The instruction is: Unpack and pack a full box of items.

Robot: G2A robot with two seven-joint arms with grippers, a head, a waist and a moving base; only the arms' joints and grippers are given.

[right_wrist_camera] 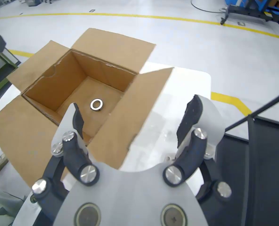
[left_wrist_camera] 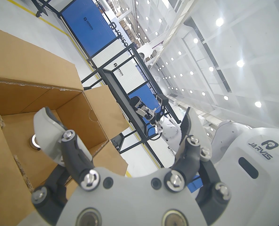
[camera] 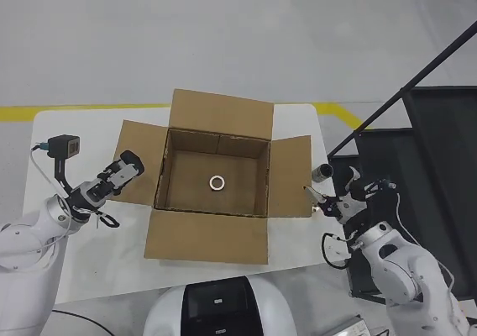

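Note:
A brown cardboard box (camera: 181,145) stands open in the middle of the white table (camera: 96,277), all flaps folded outward. On its floor lies one silver metal ring (camera: 217,181), also seen as a ring (right_wrist_camera: 96,104) and a ring (left_wrist_camera: 34,142). My left gripper (camera: 129,166) hangs open over the box's left flap, tilted toward the box, with nothing between its fingers (left_wrist_camera: 45,128). My right gripper (camera: 324,186) is open just past the right flap (right_wrist_camera: 139,109), above the table's right edge, and holds nothing.
A black metal rack (camera: 440,168) stands close to the table's right side, beside my right arm. A yellow line (camera: 54,110) runs across the grey floor behind the table. Bare table surface lies in front of the box.

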